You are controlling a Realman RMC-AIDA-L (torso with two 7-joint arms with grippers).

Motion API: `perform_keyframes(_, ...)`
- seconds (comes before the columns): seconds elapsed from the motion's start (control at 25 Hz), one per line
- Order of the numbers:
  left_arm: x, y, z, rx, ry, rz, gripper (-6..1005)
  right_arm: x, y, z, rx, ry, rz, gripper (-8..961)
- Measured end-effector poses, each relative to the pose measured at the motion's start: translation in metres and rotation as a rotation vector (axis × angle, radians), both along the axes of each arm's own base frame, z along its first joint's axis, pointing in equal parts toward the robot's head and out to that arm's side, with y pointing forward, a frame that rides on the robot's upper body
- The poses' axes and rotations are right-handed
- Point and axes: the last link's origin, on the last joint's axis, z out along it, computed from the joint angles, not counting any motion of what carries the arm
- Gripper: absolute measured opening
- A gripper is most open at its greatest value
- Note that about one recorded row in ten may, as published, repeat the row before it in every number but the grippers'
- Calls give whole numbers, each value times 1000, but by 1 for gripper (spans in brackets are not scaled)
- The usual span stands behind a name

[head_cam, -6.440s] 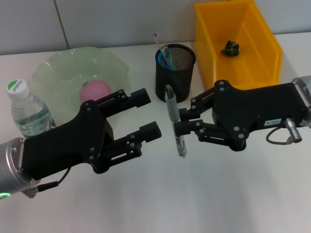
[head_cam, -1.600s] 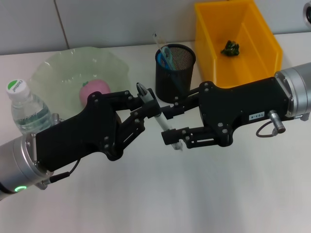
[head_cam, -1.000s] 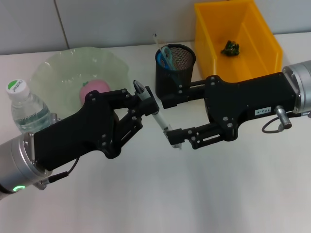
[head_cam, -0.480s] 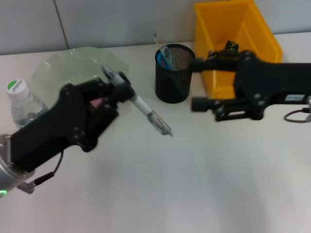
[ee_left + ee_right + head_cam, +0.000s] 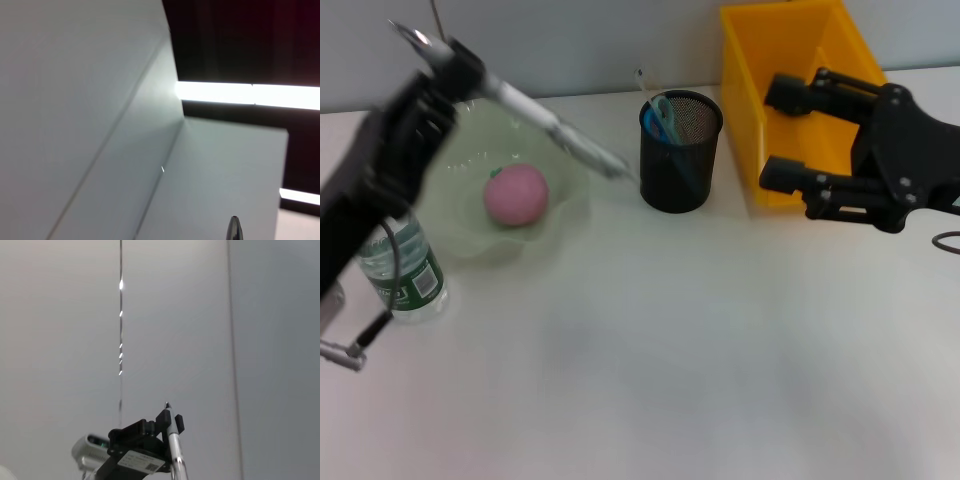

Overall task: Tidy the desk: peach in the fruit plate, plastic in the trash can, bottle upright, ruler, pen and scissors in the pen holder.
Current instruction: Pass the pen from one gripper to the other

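The head view looks down from above on the whole desk (image 5: 650, 380). The left wrist view faces up at wall and ceiling, its pen (image 5: 233, 229) tip close by. The right wrist view faces the wall, sharing that pen (image 5: 176, 455) and the left gripper (image 5: 150, 432)

A grey pen (image 5: 535, 115) is held tilted above the green fruit plate (image 5: 565, 195), where a pink peach (image 5: 516, 195) is seated; the bottle (image 5: 402, 270) stands upright.

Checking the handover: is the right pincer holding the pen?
No, the right pincer is open and empty by the yellow bin; the left pincer holds the pen.
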Motion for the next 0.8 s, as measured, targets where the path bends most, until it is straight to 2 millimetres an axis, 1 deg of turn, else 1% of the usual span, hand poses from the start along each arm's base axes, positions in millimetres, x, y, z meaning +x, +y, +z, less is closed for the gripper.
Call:
perform_keyframes(0.2, 0, 9, 10, -33, -118, 56, 144, 7, -1, -5, 88, 78, 2, 787)
perform_keyframes(0.4, 1, 15, 17, -66, -207, 78, 144, 5, 0, -17, 159, 106, 45, 787)
perform_keyframes(0.6, 3, 17, 17, -105, -300, 107, 144, 0, 3, -29, 220, 135, 86, 787)
perform_keyframes(0.72, 3, 20, 15, -139, -334, 135, 145, -6, 5, -39, 274, 137, 126, 787)
perform_keyframes(0.8, 3, 22, 13, -162, -347, 154, 145, -7, 5, -41, 292, 138, 140, 787)
